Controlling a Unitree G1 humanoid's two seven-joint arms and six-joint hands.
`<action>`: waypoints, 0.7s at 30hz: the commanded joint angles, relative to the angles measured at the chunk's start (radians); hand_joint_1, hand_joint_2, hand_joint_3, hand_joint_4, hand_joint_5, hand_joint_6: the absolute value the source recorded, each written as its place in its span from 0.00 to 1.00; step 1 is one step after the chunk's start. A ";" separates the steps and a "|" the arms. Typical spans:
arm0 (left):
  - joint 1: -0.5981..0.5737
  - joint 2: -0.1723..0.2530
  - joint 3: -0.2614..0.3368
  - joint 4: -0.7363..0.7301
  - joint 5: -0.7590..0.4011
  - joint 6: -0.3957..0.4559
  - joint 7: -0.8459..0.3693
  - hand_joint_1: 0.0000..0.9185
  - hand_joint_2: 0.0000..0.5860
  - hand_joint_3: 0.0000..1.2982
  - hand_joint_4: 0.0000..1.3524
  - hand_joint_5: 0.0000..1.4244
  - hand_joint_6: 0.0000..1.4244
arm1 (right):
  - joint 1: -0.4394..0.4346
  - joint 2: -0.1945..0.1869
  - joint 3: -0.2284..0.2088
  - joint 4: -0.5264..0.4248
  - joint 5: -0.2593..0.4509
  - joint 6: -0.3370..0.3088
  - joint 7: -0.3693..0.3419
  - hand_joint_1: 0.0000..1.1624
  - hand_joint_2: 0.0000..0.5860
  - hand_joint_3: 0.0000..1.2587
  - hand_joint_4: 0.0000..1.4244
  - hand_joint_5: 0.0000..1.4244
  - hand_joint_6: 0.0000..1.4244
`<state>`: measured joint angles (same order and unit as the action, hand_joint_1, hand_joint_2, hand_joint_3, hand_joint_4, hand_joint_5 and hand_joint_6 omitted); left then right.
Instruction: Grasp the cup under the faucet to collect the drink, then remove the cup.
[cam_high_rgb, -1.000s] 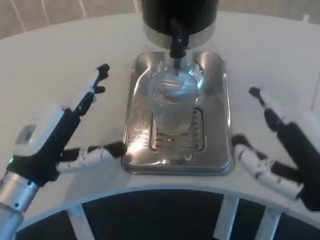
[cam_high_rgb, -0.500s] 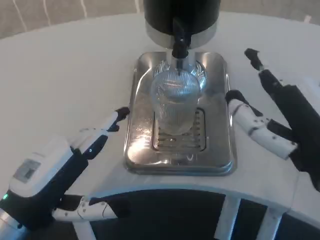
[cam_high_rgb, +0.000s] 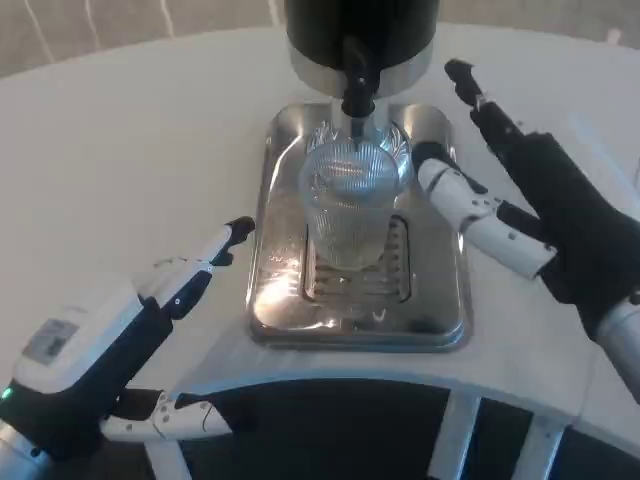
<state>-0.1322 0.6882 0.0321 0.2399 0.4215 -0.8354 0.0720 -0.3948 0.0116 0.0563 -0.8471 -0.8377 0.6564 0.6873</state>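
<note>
A clear ribbed cup (cam_high_rgb: 348, 205) stands upright on the steel drip tray (cam_high_rgb: 430, 310), right under the black faucet (cam_high_rgb: 357, 88) of the dark dispenser (cam_high_rgb: 360, 30). My right hand (cam_high_rgb: 520, 205) hovers just right of the cup, fingers spread, a white finger (cam_high_rgb: 462, 200) reaching over the tray's right side close to the cup's rim; it holds nothing. My left hand (cam_high_rgb: 120, 350) sits low at the front left, off the tray, fingers apart and empty.
The white round table (cam_high_rgb: 130, 150) curves away at the front, with a dark gap and white struts (cam_high_rgb: 455, 430) below its edge. Bare tabletop lies to the left of the tray.
My right hand has moved up and leftward toward the cup. My left hand dropped back toward the front edge, away from the tray, and has held there lately.
</note>
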 joint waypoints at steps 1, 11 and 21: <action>0.024 -0.007 0.018 -0.022 -0.010 0.010 -0.012 0.07 0.12 0.03 0.04 0.12 0.16 | -0.057 -0.017 0.020 0.036 0.045 0.031 -0.033 0.25 0.86 0.00 0.00 0.00 0.00; 0.075 -0.005 0.047 -0.077 -0.010 0.017 -0.018 0.07 0.11 0.03 0.04 0.12 0.16 | -0.127 -0.042 0.072 0.097 0.119 0.062 -0.103 0.24 0.87 0.00 0.00 0.00 0.00; 0.117 0.007 0.085 -0.099 -0.023 0.012 -0.032 0.06 0.12 0.04 0.04 0.12 0.16 | -0.179 -0.050 0.114 0.179 0.209 0.054 -0.189 0.24 0.87 0.00 0.00 0.00 0.00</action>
<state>-0.0405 0.6867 0.1030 0.1540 0.4023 -0.8225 0.0569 -0.5495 -0.0390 0.1617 -0.6900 -0.6571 0.7143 0.5218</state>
